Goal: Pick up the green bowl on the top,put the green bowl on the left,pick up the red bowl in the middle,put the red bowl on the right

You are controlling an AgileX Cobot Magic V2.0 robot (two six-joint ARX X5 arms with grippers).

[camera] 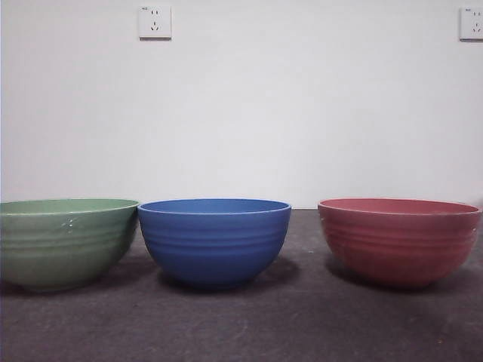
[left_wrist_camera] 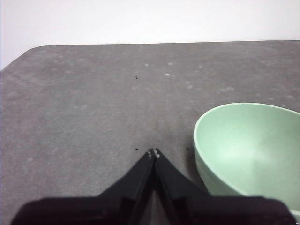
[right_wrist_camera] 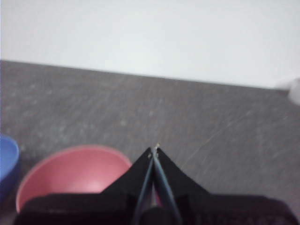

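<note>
1. Green bowl (camera: 64, 241) upright on the worktop (camera: 249, 324) at the left end of a row of three, rim just beside or perhaps touching that of the blue bowl (camera: 214, 240) in the middle; gap too fine to tell.
2. Red bowl (camera: 398, 240) upright at the right end, clearly apart from the blue one.
3. Judging by this layout, both placements look done, with nothing stacked.
4. Left claw (left_wrist_camera: 153, 153) shut and empty, hanging above bare worktop, green bowl (left_wrist_camera: 251, 150) close beside it, off to one side of the tips.
5. Right claw (right_wrist_camera: 155, 150) likewise shut and empty, raised over the worktop, red bowl (right_wrist_camera: 75, 176) just beside and below it, blue rim (right_wrist_camera: 8, 161) further along the same side.
6. No long axis to any bowl, being round; left arm nearer green, right arm nearer red. Probably only retreat left.
</note>
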